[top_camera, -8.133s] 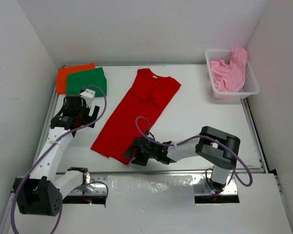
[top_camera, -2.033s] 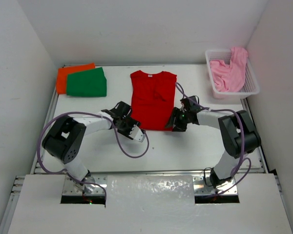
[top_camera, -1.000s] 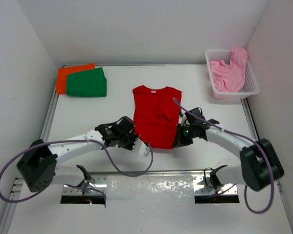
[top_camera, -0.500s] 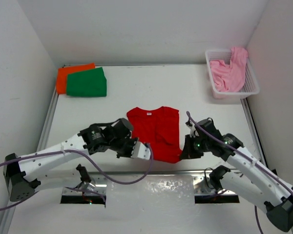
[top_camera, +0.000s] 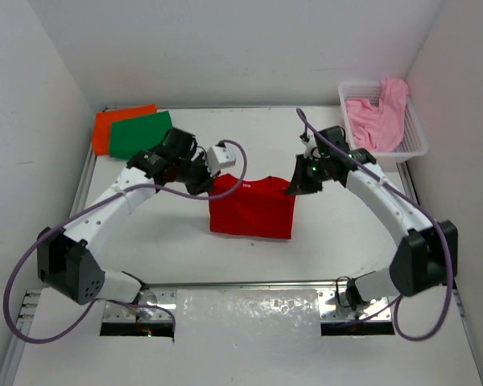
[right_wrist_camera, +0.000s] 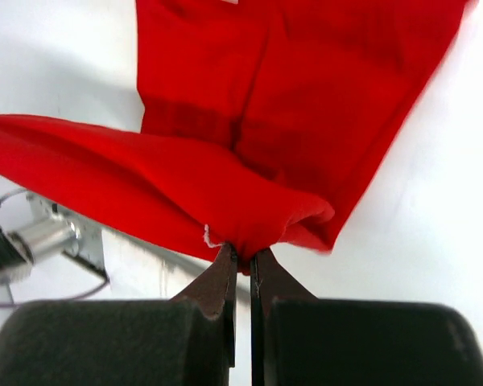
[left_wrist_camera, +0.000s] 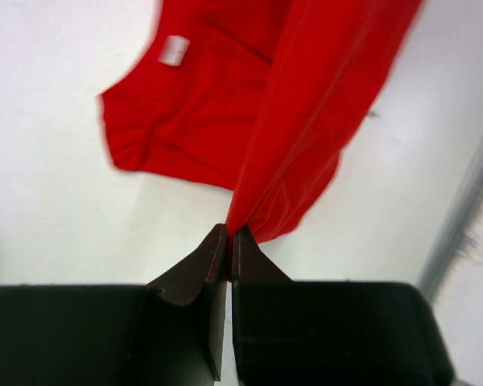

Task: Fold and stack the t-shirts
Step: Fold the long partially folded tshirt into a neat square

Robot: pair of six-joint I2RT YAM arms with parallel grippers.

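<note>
My left tool (top_camera: 209, 186) and right tool (top_camera: 295, 187) each clamp one corner of the red shirt (top_camera: 252, 214); held edge raised, rest draped on the surface (top_camera: 145, 233), well left of the basket (top_camera: 386, 155).

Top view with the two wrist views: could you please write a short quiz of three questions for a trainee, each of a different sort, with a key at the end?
1. True or false: the left gripper and the right gripper are both shut on the red t-shirt.
2. Where is the pink t-shirt? A: in the basket. B: under the red t-shirt. C: in the left gripper.
3. Fill in: the green t-shirt lies partly on the ___ t-shirt.
Key: 1 true; 2 A; 3 the orange t-shirt.
</note>
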